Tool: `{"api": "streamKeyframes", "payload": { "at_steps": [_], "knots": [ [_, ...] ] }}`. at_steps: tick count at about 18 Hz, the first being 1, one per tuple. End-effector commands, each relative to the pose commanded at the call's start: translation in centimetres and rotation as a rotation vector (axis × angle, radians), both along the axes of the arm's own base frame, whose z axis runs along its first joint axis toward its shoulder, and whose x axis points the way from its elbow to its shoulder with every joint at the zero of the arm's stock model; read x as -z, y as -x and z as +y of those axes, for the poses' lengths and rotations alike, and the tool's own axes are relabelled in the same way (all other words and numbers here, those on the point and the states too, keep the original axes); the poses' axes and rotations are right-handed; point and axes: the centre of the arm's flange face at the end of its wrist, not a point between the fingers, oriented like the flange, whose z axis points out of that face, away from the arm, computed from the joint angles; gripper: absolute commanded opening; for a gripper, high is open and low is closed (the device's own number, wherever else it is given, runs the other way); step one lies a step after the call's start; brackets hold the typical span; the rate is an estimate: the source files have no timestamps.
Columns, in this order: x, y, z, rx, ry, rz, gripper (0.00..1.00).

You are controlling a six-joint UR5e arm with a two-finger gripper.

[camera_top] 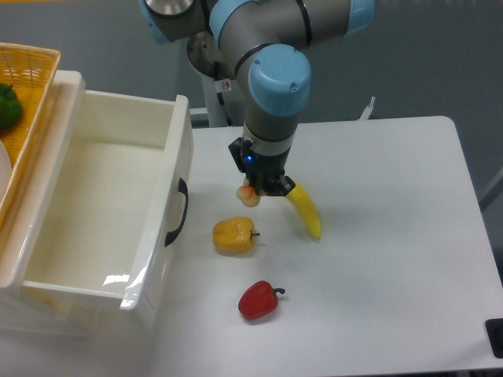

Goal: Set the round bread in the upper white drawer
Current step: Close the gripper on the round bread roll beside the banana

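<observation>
The round bread (247,192) is a small pale tan lump, mostly hidden between the black fingers of my gripper (253,196). The gripper is shut on it and holds it well above the white table, just above and to the right of a yellow pepper. The upper white drawer (102,212) stands pulled open at the left, its black curved handle (178,212) facing the gripper. Its inside is bare and glossy.
A yellow bell pepper (234,236) lies just below the gripper, a red pepper (259,301) nearer the front, and a banana (306,212) to the right of the gripper. A woven basket (31,86) holding something green sits at the far left behind the drawer.
</observation>
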Motion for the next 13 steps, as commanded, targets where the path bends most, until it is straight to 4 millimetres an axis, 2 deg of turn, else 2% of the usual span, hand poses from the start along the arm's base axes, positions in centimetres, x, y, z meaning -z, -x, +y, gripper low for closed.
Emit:
{"api": "streamKeyframes", "payload": {
  "at_steps": [10, 13],
  "knots": [
    [-0.6, 0.1, 0.5, -0.029, -0.008, 0.005, 0.23],
    [-1.8, 0.3, 1.3, -0.164, -0.043, -0.014, 0.23]
  ]
}}
